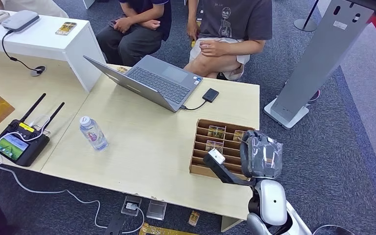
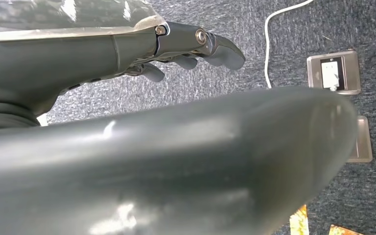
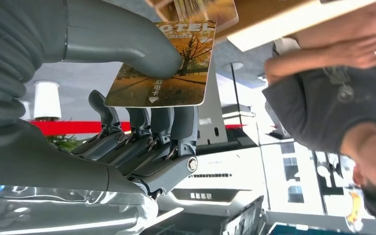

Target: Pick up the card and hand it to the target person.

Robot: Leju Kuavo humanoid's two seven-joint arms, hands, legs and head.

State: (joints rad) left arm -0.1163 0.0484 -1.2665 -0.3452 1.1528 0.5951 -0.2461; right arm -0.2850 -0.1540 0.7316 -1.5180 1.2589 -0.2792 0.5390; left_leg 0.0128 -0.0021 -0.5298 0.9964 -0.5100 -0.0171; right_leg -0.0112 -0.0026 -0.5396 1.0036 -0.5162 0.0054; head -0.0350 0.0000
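An orange hotel card (image 3: 169,68) with a tree picture is pinched between the thumb and fingers of my right hand (image 3: 142,98). In the head view that right hand (image 1: 260,155) hovers over the right end of the wooden slotted card box (image 1: 201,147), which holds a few more cards (image 1: 216,131). A person in a grey T-shirt (image 1: 235,22) sits behind the table's far edge, also seen past the card as the person (image 3: 313,103). My left hand (image 2: 191,49) hangs over the carpet, its fingers loosely bent and holding nothing.
An open laptop (image 1: 152,81) with a small drive, a water bottle (image 1: 93,133) and a black controller (image 1: 19,142) lie on the table. A second seated person (image 1: 137,24) is at the back. A grey stand (image 1: 318,58) rises on the right. Floor sockets (image 1: 131,205) lie by the table.
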